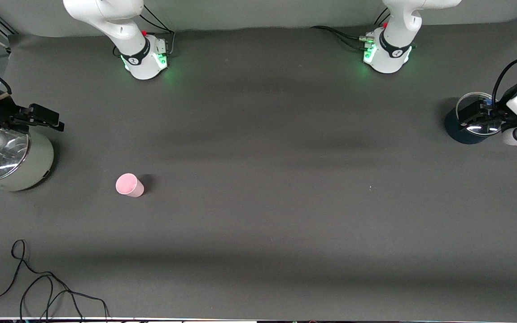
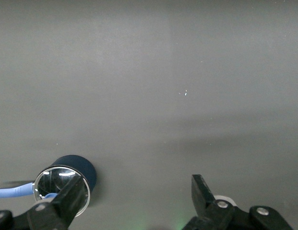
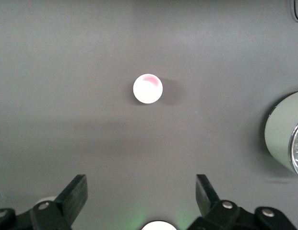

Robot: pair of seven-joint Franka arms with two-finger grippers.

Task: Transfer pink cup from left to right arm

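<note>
The pink cup stands upright on the dark table, toward the right arm's end; it also shows in the right wrist view, seen from above. My right gripper hangs over the pale green pot at that end of the table, apart from the cup; in the right wrist view it is open and empty. My left gripper hangs over the dark blue pot at the left arm's end; in the left wrist view it is open and empty. The cup is out of the left wrist view.
A pale green pot with a glass lid stands at the right arm's end. A dark blue glass-lidded pot stands at the left arm's end. A black cable lies near the table's front edge.
</note>
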